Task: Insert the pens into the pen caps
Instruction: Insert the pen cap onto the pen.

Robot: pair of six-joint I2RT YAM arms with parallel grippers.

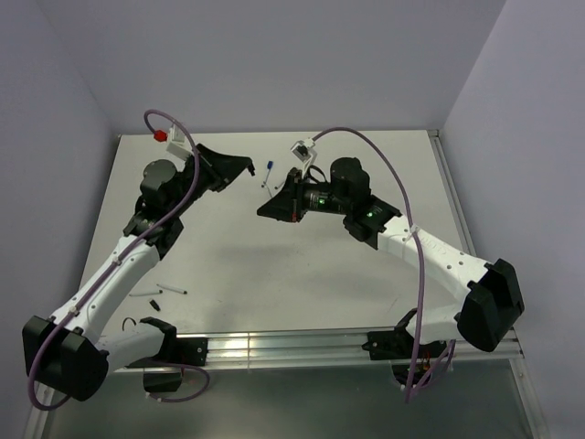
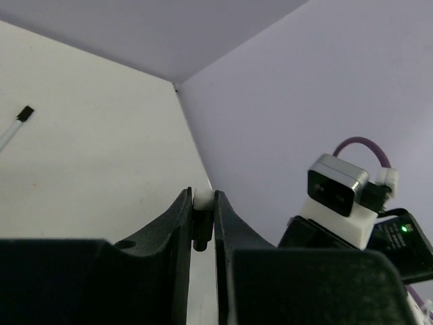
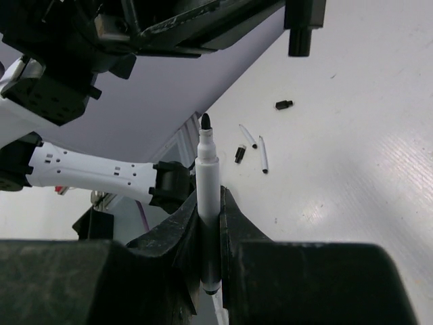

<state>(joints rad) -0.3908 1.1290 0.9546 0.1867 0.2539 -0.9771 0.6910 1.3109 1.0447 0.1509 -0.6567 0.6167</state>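
Left gripper [image 2: 201,195] clenched on pen cap [image 2: 203,199], mostly hidden, right gripper [image 3: 208,196] grasping pen [image 3: 207,169], lower barrel hidden, loose pens [image 3: 262,153] at eight o'clock.

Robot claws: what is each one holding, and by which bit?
The right gripper pinches a pen by its lower barrel, tip out. The left gripper pinches a pen cap by one end.

Pale lavender walls [image 1: 274,64] enclose a white table [image 1: 274,274]
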